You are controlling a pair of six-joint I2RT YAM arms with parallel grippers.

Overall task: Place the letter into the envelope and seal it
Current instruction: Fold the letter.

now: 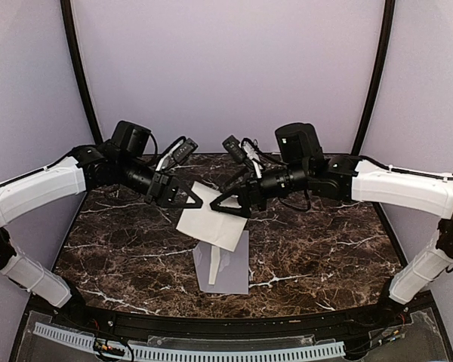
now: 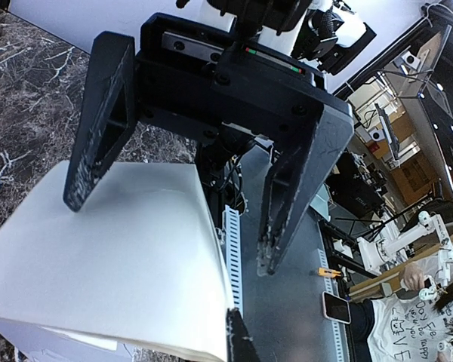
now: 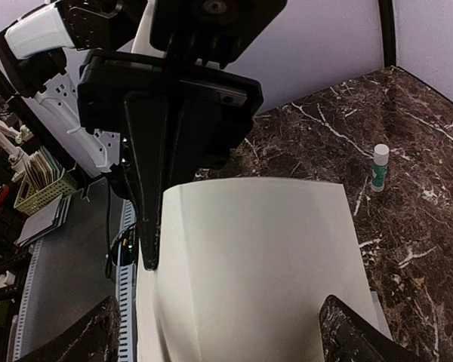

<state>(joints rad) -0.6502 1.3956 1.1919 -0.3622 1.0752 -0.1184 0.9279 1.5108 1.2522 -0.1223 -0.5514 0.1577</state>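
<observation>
Left tool [image 1: 198, 202] tight on letter [image 1: 215, 225] (probably)

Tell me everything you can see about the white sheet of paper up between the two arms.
The letter is a plain white paper sheet with a soft crease, seemingly folded. It hangs tilted above the marble table, partly over the lavender envelope lying there. The left tool is shut on one edge; the right tool stands open astride it, not gripping.

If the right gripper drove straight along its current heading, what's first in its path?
The folded white letter, lying between the open jaws of the right gripper. Behind it the left gripper, shut on the letter's edge, faces head-on; depth unclear.
</observation>
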